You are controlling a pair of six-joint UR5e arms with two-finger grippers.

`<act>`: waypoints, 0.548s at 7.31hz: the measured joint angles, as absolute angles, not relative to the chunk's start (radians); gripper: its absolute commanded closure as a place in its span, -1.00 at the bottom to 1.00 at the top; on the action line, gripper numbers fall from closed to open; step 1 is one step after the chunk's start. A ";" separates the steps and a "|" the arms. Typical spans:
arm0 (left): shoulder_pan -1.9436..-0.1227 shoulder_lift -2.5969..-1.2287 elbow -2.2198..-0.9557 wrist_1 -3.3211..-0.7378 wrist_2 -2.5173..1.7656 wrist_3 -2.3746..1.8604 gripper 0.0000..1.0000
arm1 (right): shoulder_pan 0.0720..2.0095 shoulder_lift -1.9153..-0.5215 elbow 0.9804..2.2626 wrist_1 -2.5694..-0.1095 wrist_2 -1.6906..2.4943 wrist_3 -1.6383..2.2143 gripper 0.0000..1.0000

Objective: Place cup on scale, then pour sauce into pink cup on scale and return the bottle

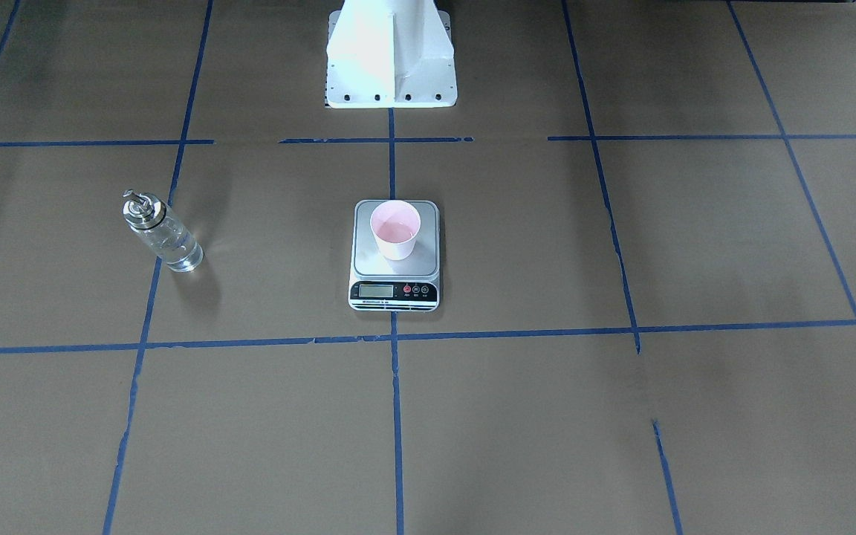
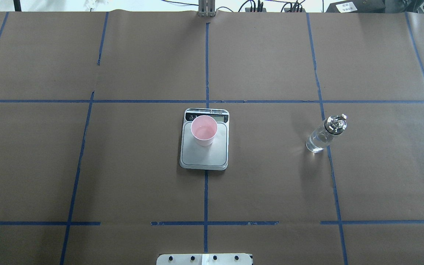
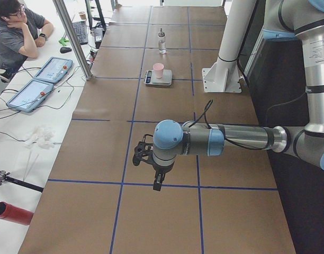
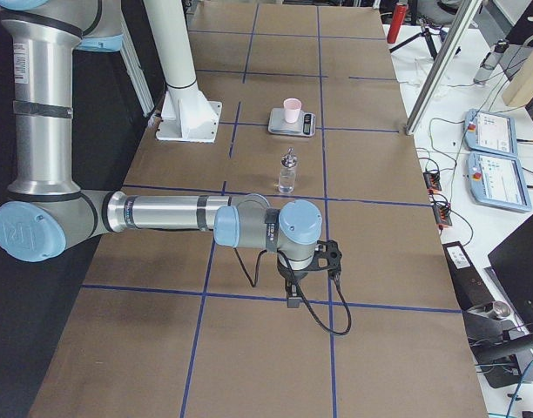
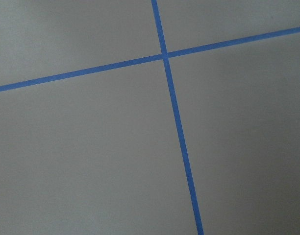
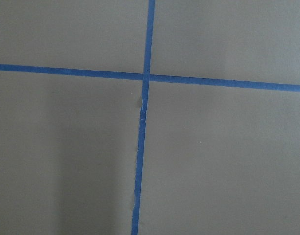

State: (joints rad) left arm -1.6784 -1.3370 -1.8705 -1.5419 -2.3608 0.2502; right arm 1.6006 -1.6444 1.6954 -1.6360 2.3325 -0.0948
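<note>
The pink cup (image 1: 396,230) stands upright on the back part of the silver scale (image 1: 398,269) at the table's middle; both also show in the overhead view, cup (image 2: 204,130) on scale (image 2: 204,156). The clear glass bottle (image 1: 163,234) with its silver pourer cap stands upright on the table on my right side (image 2: 324,134), well apart from the scale, with clear sauce in it. My left gripper (image 3: 158,185) hangs over the table far from the scale; I cannot tell if it is open. My right gripper (image 4: 293,300) hangs likewise beyond the bottle (image 4: 287,172); I cannot tell its state.
The white robot pedestal (image 1: 391,59) stands behind the scale. Blue tape lines cross the brown table cover. An operator (image 3: 14,26) sits by tablets (image 3: 45,79) past the table's far edge. Both wrist views show only table cover and tape.
</note>
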 measured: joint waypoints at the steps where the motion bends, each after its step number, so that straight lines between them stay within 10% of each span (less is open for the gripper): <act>1: -1.678 -1.340 -1.864 -1.541 -2.361 0.250 -1.00 | 1.600 -1.644 1.699 -1.635 2.336 -0.094 -1.00; 4: -1.679 -1.339 -1.843 -1.539 -2.361 0.252 -1.00 | 1.599 -1.642 1.698 -1.634 2.337 -0.093 -1.00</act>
State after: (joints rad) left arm -1.6786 -1.3391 -1.8433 -1.5392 -2.3608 0.2518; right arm 1.5990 -1.6416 1.6982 -1.6342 2.3372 -0.0929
